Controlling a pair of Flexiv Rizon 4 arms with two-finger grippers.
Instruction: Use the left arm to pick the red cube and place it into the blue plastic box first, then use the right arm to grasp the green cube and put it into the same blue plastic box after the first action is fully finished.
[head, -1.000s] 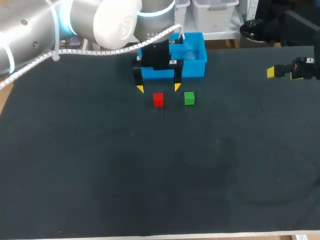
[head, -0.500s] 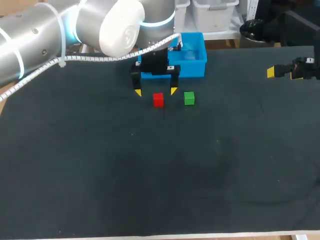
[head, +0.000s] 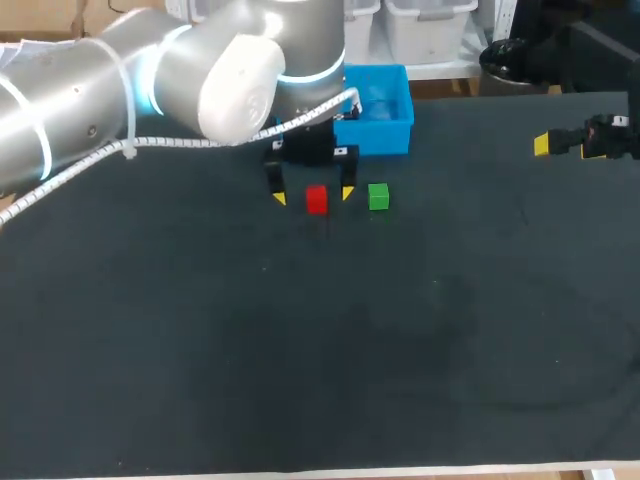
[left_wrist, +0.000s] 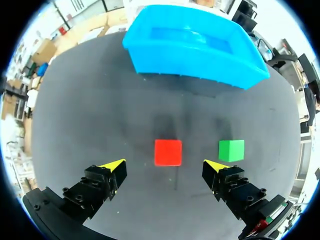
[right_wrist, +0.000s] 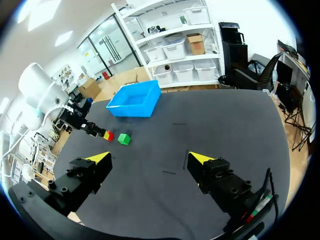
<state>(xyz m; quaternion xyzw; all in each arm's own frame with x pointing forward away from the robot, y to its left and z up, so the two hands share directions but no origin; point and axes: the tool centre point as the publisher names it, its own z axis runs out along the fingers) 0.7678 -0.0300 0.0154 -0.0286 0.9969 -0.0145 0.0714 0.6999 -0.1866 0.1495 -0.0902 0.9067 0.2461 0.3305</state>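
The silver left arm (head: 120, 90) comes in from the far left corner of the dark tabletop (head: 300, 350) and reaches toward the middle of the far edge. Its left end effector (head: 313, 195) hangs over the small red cube (head: 317, 200), fingers spread wide. In the left wrist view one yellow tip of the left end effector (left_wrist: 165, 165) stands on each side of the red cube (left_wrist: 168, 152), and neither touches it. The cube rests flat on the tabletop. Just to its right, apart from it, sits the small green cube (head: 378, 196), beside the outer finger in the wrist view (left_wrist: 231, 150). Behind both cubes, at the far edge, stands the open blue plastic box (head: 385, 135), with nothing visible inside it (left_wrist: 190, 67). Well apart, at the right edge near the far corner, the right end effector (head: 545, 145) hovers above the tabletop. Its own wrist view shows its fingers wide apart and holding nothing (right_wrist: 150, 158).
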